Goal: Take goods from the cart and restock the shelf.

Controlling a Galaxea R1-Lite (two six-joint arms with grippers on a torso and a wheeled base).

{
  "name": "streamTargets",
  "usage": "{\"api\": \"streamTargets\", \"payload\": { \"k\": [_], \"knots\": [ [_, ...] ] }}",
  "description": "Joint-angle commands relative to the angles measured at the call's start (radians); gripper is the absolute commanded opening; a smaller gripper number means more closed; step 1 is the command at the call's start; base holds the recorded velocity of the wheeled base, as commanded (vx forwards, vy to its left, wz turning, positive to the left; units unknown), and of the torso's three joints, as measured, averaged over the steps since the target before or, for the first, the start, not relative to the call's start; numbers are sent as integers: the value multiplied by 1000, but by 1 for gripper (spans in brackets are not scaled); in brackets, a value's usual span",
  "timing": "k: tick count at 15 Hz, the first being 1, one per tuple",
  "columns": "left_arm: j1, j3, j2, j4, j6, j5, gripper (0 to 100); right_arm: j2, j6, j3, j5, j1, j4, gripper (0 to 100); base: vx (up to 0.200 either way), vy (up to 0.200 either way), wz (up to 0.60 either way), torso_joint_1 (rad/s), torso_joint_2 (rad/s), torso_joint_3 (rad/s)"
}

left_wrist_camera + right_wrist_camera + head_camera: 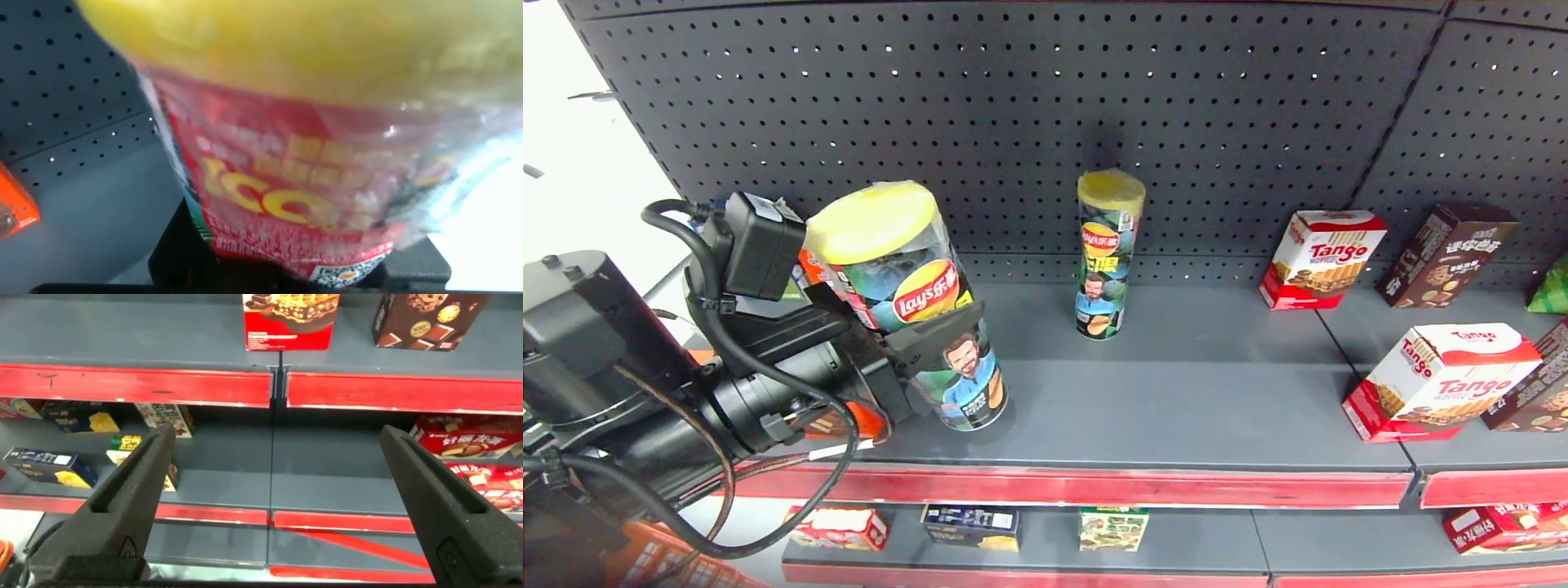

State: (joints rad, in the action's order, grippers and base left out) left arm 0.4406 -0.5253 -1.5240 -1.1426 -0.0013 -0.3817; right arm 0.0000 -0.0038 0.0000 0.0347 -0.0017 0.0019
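The chip can (pixel 915 286) is clamped in the left gripper (pixel 911 327), tilted, with its base near the front left edge of the shelf (pixel 1176 408); contact with the shelf cannot be confirmed. Judged status: placement incomplete, with set-down and release remaining. A second can (pixel 1104 253) stands upright at the back edge, centre. Biscuit boxes (pixel 1437 380) occupy the right end. The right gripper (pixel 278 437) is spread wide and empty.

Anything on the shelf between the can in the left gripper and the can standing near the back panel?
Nothing: in the head view the shelf is bare between the held can and the standing can.
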Motion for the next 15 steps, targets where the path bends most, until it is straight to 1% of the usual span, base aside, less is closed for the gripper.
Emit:
{"api": "streamTargets", "payload": {
  "k": [1,3,5,6,7,8,10,11,12,13,15],
  "knots": [
    [0,-1,-5,0,0,-2,0,0,-1,-2,4,2,3,100,0,0,0,0,0,0],
    [0,1,-8,-2,0,-3,0,3,-15,-3,7,6,0,100,0,0,0,0,0,0],
    [0,-25,-16,0,0,-8,0,11,-39,-3,21,8,0,100,0,0,0,0,0,0],
    [1,-45,-21,0,0,-17,0,37,-25,-94,40,12,6,100,0,0,0,0,0,0],
    [0,-50,-30,-2,0,-20,0,202,45,-284,67,39,29,100,0,0,0,0,0,0],
    [0,-47,-38,-3,0,-22,0,310,110,-316,73,63,43,100,0,0,0,0,0,0],
    [0,-59,-51,-8,0,-20,0,322,105,-302,106,111,43,100,0,0,0,0,0,0],
    [0,-64,-53,-8,0,-20,0,342,102,-322,113,138,35,100,0,0,0,0,0,0],
    [7,-64,-56,-2,1,-19,0,448,93,-414,116,197,41,100,0,0,0,0,0,0],
    [10,-56,-56,0,1,-20,0,525,82,-471,116,227,41,100,0,0,0,0,0,0],
    [21,-67,-64,3,1,-20,0,684,56,-551,128,324,1,100,0,0,0,0,0,0]
  ]
}}
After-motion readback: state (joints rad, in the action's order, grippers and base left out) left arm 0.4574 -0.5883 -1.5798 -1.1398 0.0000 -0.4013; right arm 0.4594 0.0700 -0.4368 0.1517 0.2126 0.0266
